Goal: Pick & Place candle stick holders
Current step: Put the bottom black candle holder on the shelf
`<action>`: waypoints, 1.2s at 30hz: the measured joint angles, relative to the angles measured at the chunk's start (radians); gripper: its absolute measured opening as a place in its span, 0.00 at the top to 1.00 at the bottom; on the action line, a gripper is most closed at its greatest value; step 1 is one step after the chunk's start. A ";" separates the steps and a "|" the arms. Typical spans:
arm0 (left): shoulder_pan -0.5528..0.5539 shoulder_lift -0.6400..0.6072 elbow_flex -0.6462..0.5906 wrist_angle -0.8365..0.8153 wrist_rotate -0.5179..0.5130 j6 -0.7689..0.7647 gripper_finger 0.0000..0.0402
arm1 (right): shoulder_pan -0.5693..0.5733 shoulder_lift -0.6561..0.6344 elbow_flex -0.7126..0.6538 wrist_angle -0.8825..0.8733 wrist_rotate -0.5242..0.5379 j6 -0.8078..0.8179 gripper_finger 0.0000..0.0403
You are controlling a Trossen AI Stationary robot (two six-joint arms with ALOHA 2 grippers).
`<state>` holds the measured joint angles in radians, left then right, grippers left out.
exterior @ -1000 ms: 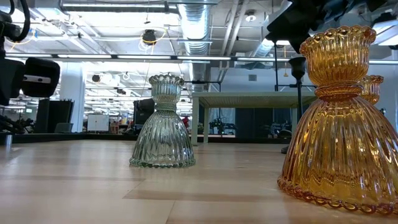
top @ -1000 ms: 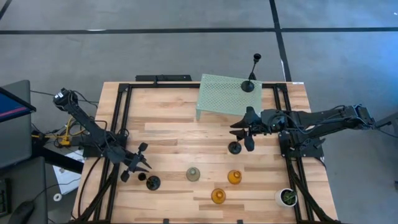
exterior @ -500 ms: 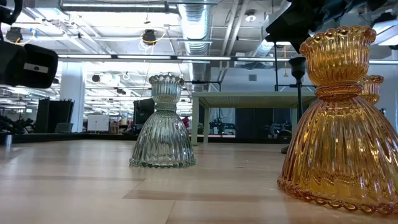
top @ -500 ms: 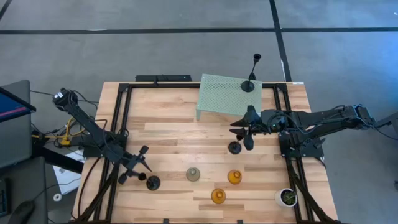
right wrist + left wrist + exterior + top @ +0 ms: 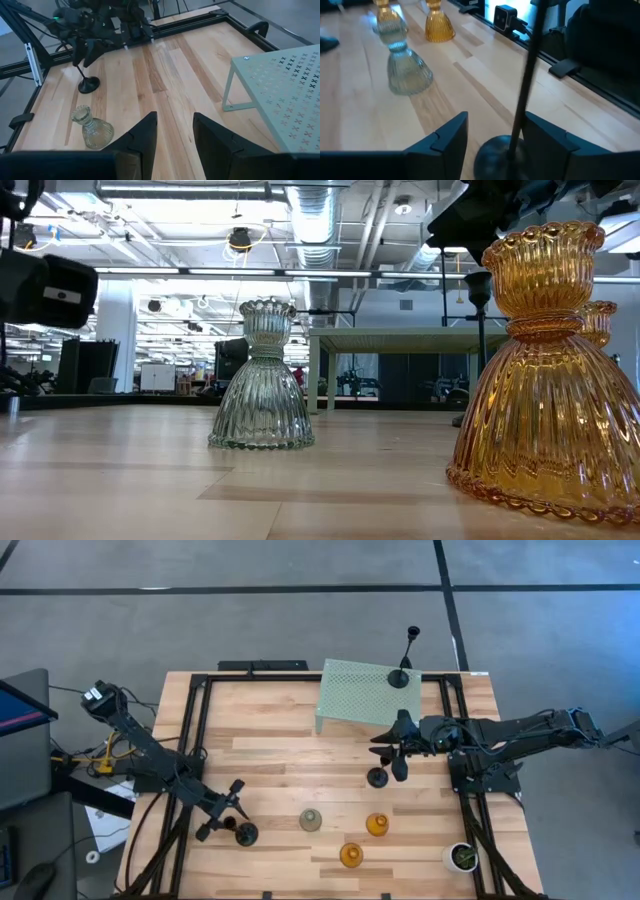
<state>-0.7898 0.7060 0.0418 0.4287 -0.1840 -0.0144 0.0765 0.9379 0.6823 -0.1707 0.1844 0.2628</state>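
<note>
My left gripper [image 5: 224,811] is open at the near left. Its fingers stand on either side of the thin stem [image 5: 526,80] of a black candle stick holder [image 5: 245,833], well above its round base [image 5: 496,154]. My right gripper [image 5: 394,754] is open and empty [image 5: 176,132] beside a second black holder [image 5: 377,777], which stands on the table. A third black holder [image 5: 401,676] stands on the green shelf [image 5: 355,695]. A grey-green holder [image 5: 311,820] and two amber holders [image 5: 376,825] [image 5: 351,855] stand on their bases near the front edge.
A small white pot with a green plant [image 5: 461,857] stands at the near right corner. The perforated green shelf stands on legs at the far middle. Black rails [image 5: 195,730] run along the table's left and right sides. Bare wood [image 5: 280,755] lies between the arms.
My left gripper has gone a little toward the table's near edge, closing in on the black holder at the near left until its open fingers stand around the stem. My right gripper has kept still.
</note>
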 joint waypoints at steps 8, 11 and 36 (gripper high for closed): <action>0.000 0.135 0.000 0.101 0.000 -0.104 0.57 | 0.000 0.000 0.000 0.000 0.000 0.000 0.71; 0.000 0.167 0.000 0.133 0.000 -0.106 0.58 | 0.000 0.000 0.000 0.000 0.000 0.000 0.71; 0.001 0.198 0.000 0.207 -0.079 -0.077 0.95 | 0.000 0.000 0.000 0.000 0.000 0.000 0.71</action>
<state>-0.7892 0.9043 0.0422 0.6360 -0.2630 -0.0912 0.0765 0.9379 0.6823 -0.1708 0.1844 0.2626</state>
